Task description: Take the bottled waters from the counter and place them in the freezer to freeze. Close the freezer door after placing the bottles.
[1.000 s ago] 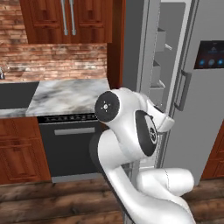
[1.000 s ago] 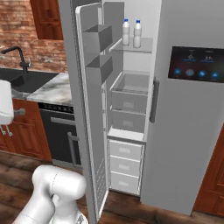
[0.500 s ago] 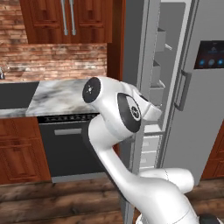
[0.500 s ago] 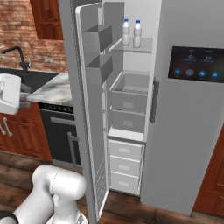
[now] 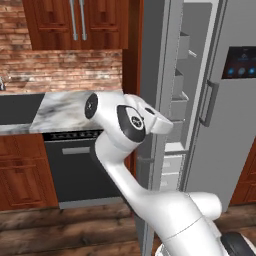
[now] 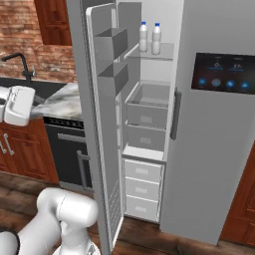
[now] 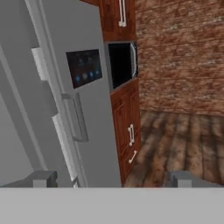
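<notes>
Both bottled waters [image 6: 150,38] stand upright, side by side and nearly touching, on the top shelf [image 6: 162,50] inside the freezer [image 6: 145,124], so by the look of it the carrying part of the job is done and only the shutting remains. The freezer door [image 6: 97,124] stands swung wide open, its inner bins [image 6: 113,60] facing the compartment and its long axis vertical, hinged on the side away from the dispenser door [image 6: 219,124].

The end effector [image 7: 111,177] is open, jaws spread wide with nothing between them; in the hand view its two finger tips [image 7: 43,178] rise apart at the bottom, looking past the dispenser door [image 7: 78,113] toward the wooden cabinets [image 7: 127,131] and the floor [image 7: 183,144]. Relative to the freezer door, the white hand [image 6: 17,104] sits out on the door's outer side, over the table [image 6: 60,102] near the sink edge (the right base view catches it at the far left).

That is the relation the next move turns on: the door lies between the hand and the compartment, so a push on the outer face, toward the dispenser door, should swing it shut. The risk, as I judge it, is contact too near the hinge, where the push would have little leverage; the free edge with the handle is the better target.
</notes>
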Controlling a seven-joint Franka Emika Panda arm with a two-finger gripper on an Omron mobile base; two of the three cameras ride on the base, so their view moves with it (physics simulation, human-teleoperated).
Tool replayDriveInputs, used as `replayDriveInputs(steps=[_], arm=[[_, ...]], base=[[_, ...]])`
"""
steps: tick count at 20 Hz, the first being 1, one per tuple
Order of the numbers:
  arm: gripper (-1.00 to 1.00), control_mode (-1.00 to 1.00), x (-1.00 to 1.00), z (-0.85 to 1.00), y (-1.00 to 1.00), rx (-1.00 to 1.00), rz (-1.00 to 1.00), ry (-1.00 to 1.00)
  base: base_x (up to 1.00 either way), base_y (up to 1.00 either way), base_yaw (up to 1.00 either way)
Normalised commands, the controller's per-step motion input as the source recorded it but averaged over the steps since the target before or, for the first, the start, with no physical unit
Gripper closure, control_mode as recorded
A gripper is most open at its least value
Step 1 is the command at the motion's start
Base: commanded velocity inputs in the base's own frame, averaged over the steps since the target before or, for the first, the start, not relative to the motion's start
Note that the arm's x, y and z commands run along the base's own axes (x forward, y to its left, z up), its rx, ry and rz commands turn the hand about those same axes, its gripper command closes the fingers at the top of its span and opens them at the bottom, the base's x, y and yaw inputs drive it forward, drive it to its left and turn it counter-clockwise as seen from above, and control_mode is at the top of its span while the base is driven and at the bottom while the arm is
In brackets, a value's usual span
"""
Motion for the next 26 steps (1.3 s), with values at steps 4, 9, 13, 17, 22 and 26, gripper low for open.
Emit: replayDriveInputs(steps=[4,9,13,17,22,26], arm=[[-1.00,-1.00,0.50,-0.17,0.00,-0.09,-0.09,0.00],[-1.00,-1.00,0.45,-0.04,0.00,-0.02,-0.09,0.00],[-1.00,-1.00,0.07,0.00,0.00,0.00,-0.01,0.00],[-1.00,-1.00,0.09,0.00,0.00,0.00,0.00,0.00],[-1.00,-1.00,0.01,-0.04,0.00,0.00,0.09,0.03],[-1.00,-1.00,0.00,-0.04,0.00,0.00,0.17,0.06]], base=[[0.00,0.00,0.00],[0.00,0.00,0.00],[0.00,0.00,0.00],[0.00,0.00,0.00],[0.00,0.00,0.00],[0.00,0.00,0.00]])
